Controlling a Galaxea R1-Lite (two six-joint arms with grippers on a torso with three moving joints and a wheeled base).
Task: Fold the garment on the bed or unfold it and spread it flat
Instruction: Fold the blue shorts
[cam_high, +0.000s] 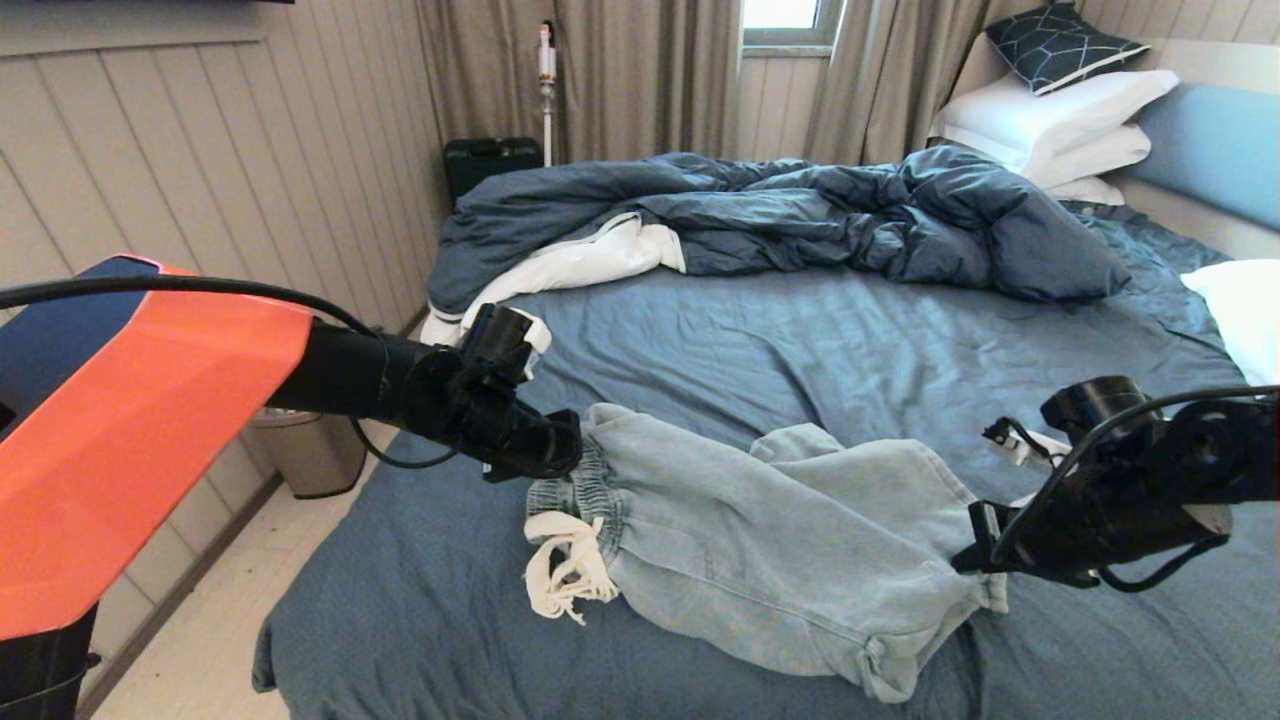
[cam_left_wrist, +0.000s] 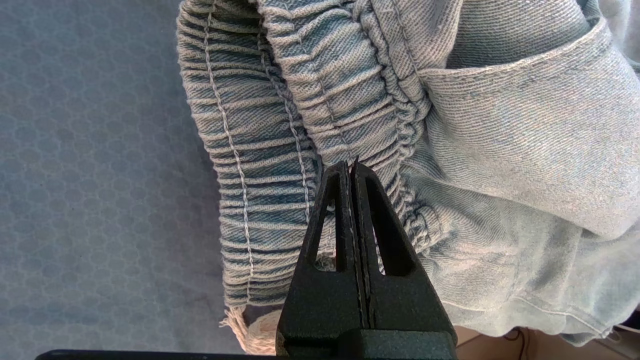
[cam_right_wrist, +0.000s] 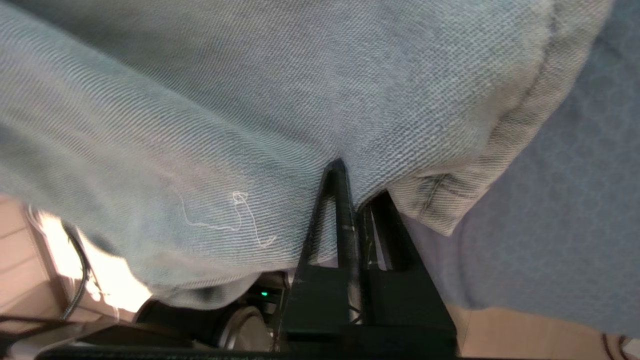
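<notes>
The garment, pale blue shorts, hangs low and crumpled over the front of the bed, stretched between both grippers. My left gripper is shut on the gathered waistband; its fingers press together at the waistband's edge. The white drawstring dangles in a bundle below it. My right gripper is shut on a leg of the shorts near the hem. Fabric runs between its fingers and hides one tip.
A rumpled dark blue duvet with white lining lies across the far half of the bed. White pillows are stacked at the headboard, and another lies at the right edge. A bin stands on the floor by the left wall.
</notes>
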